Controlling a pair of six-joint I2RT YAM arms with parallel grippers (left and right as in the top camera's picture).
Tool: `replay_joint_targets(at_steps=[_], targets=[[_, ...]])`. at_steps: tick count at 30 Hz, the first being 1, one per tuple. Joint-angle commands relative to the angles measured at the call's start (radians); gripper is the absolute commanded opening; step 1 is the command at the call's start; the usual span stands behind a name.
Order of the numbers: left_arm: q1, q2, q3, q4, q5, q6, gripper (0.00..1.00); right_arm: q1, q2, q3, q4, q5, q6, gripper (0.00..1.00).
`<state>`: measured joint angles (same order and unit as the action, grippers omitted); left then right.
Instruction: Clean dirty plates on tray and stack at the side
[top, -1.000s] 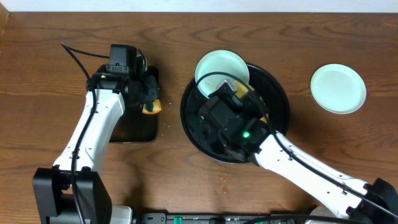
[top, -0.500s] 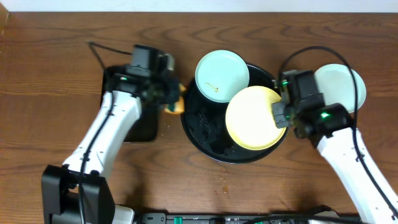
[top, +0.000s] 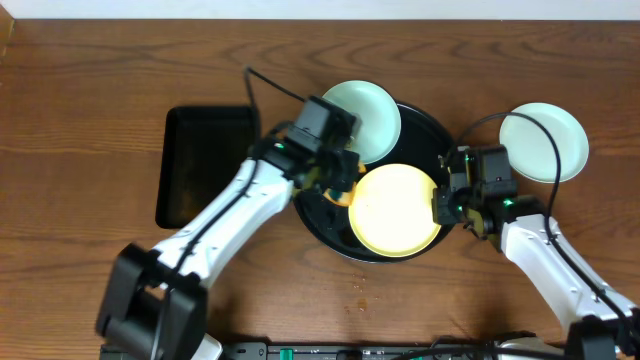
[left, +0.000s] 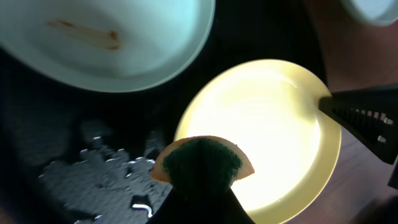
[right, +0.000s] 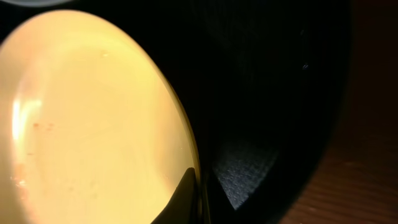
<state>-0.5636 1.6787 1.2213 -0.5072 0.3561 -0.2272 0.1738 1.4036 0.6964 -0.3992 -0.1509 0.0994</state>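
The pale yellow plate (top: 395, 209) lies over the round black tray (top: 320, 215); it fills part of the left wrist view (left: 267, 124) and the left part of the right wrist view (right: 87, 118), with faint specks. My right gripper (top: 440, 205) is shut on its right rim (right: 196, 193). My left gripper (top: 338, 180) is shut on an orange and green sponge (left: 202, 163) at the plate's left edge. A mint-blue plate (top: 362, 118) with brown streaks (left: 93, 37) leans on the tray's far rim. Another mint-blue plate (top: 544, 142) sits on the table at the right.
A rectangular black tray (top: 205, 180) lies on the table at the left. Water drops (left: 106, 180) cover the round tray's floor. Cables trail from both arms over the wooden table (top: 90, 120).
My left arm swung right from the rectangular tray, carrying the sponge to the yellow plate's left edge. The yellow plate shifted slightly left and down. The right gripper keeps hold of its rim.
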Motion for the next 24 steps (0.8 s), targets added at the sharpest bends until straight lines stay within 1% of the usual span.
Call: replay_joint_targets(at_steps=[1,4,8,10,15,24], targets=[[-0.057,0.057,-0.007,0.028,-0.029,0.026,0.07,-0.007,0.032,-0.034,0.038,-0.026,0.051,0.01],[-0.097,0.099,-0.007,0.046,-0.037,0.037,0.08,-0.007,0.066,-0.039,0.049,-0.026,0.053,0.01],[-0.138,0.158,-0.007,0.047,-0.116,0.042,0.07,-0.007,0.106,-0.039,0.055,-0.026,0.054,0.01],[-0.151,0.188,-0.007,0.060,-0.119,0.060,0.07,-0.007,0.115,-0.039,0.057,-0.026,0.054,0.01],[-0.155,0.242,-0.007,0.092,-0.145,0.070,0.07,-0.007,0.115,-0.039,0.057,-0.026,0.053,0.01],[-0.155,0.329,-0.009,0.158,-0.143,0.077,0.07,-0.007,0.115,-0.039,0.057,-0.026,0.053,0.01]])
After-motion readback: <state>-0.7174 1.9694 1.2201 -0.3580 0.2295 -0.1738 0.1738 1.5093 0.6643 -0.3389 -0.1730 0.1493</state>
